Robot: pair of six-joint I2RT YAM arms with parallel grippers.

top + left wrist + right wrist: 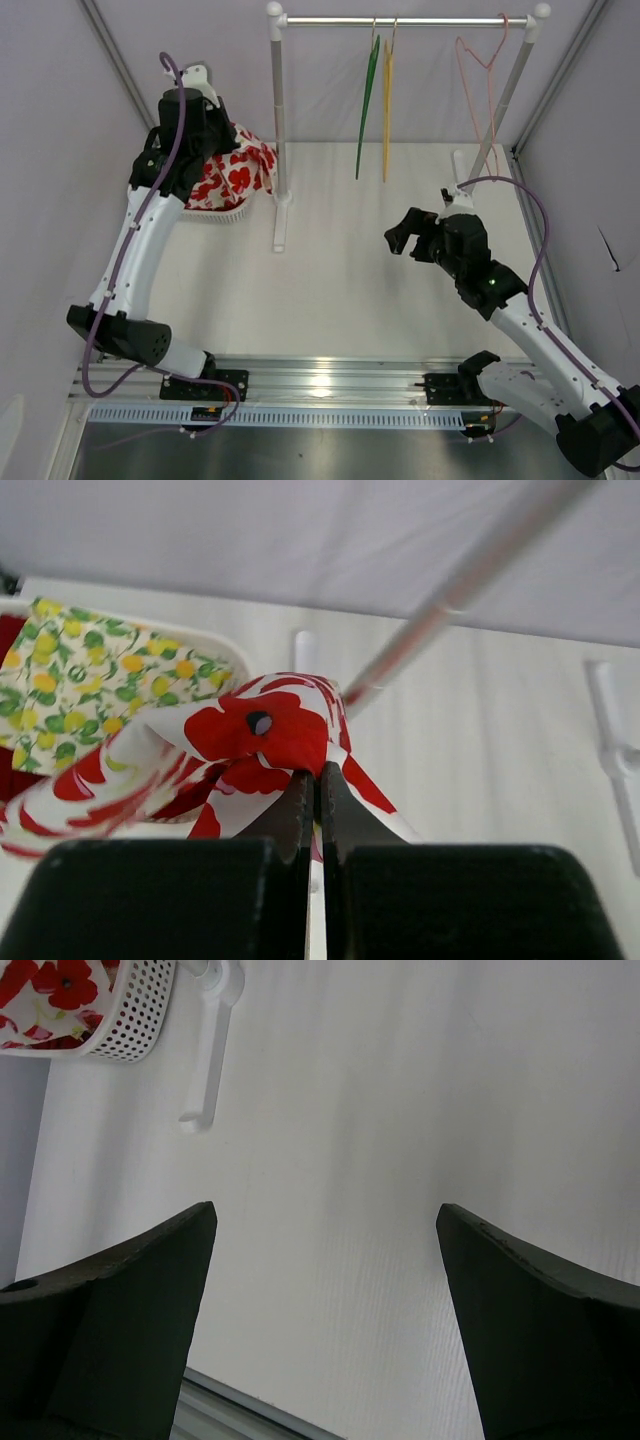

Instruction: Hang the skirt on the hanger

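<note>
Barely begun. Pinching skirt in tight-pressed left gripper, just left of rack post. Holding right gripper spread, empty, in front of rack. Yet to take hanger off rack and fit skirt on.

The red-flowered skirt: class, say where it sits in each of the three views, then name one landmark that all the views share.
Top external: the skirt is upper left, beside the left arm, above the basket.
Left wrist: the skirt is at centre, pinched in the left gripper.
Right wrist: the skirt is in the top-left corner, inside the basket.
Shared landmark: the white basket, whose rim shows in the left wrist view.
</note>
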